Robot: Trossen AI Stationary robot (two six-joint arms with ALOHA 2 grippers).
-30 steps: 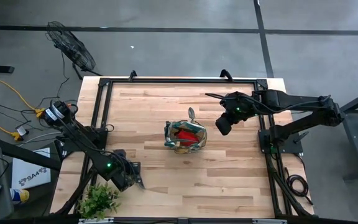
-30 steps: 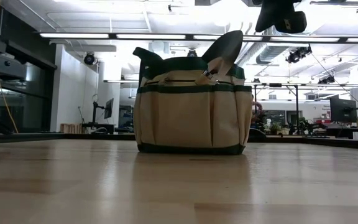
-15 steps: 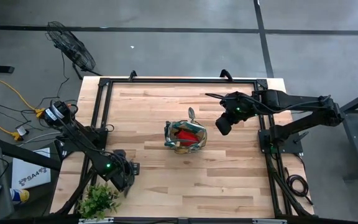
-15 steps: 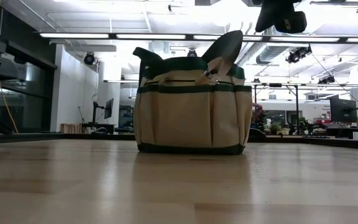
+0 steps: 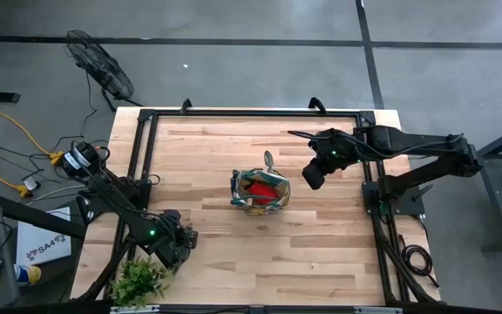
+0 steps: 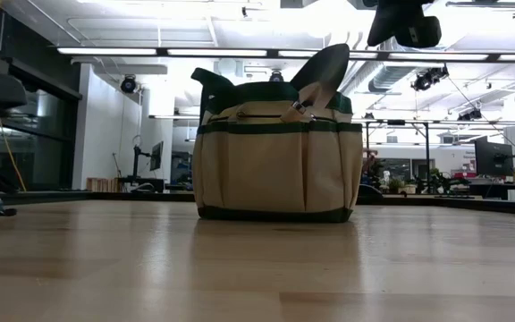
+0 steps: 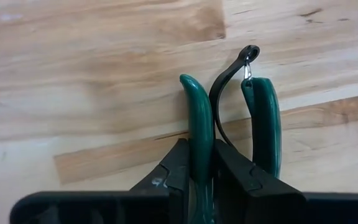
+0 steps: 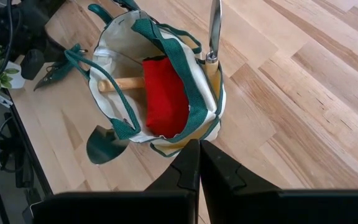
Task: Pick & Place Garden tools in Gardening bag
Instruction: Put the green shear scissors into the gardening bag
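The beige gardening bag (image 5: 258,193) with green trim stands upright mid-table. It holds a red bundle (image 8: 165,99), a wooden handle (image 8: 124,84) and a metal tool (image 8: 214,28) that sticks up at its side. A trowel blade (image 8: 101,145) shows by its wall. My left gripper (image 5: 179,247) is at the near left by the leafy plant (image 5: 142,279), shut on green-handled pruning shears (image 7: 263,124). My right gripper (image 8: 199,163) hangs shut and empty above the table, right of the bag. My left gripper pinches one green handle of the shears (image 7: 199,134) between its two fingers (image 7: 178,165), partway along it. The fingers point down and lie along the handle. The other handle (image 7: 265,118) and the black clasp (image 7: 227,81) stay free. Whether the shears rest on the table, I cannot tell.
The black frame rails (image 5: 142,157) run along the table's left, right and far sides. Bare wood lies between the left gripper and the bag. The bag's loop handles (image 6: 213,85) stand above its rim.
My left gripper has turned and shifted a little toward the table's left edge, and has closed on the shears. A teal end of them has come into the low view at its left edge, at table height. The bag and the right arm have kept still.
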